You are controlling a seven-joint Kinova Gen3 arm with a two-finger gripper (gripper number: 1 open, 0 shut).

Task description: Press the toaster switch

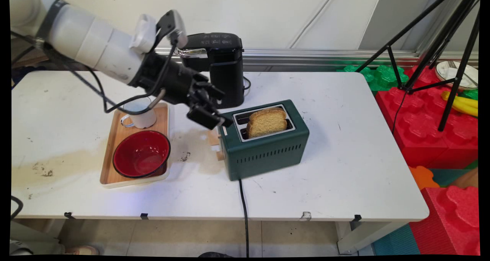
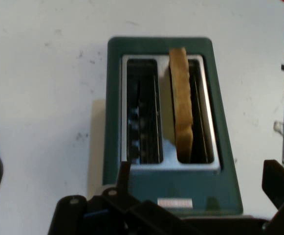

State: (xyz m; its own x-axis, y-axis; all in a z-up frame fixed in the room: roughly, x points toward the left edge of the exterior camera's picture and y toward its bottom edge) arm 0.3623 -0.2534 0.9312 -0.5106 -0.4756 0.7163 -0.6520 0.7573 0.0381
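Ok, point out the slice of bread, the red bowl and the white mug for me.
slice of bread [image 1: 267,122], main view, on its broad face above the toaster slot.
red bowl [image 1: 141,154], main view, on its inside bottom.
white mug [image 1: 144,117], main view, on its outer wall.

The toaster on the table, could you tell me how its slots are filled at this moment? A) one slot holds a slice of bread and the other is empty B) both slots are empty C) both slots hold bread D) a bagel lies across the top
A: the hand view shows the green toaster with a slice of bread standing in one slot, while the slot beside it shows only its bare wire guides.
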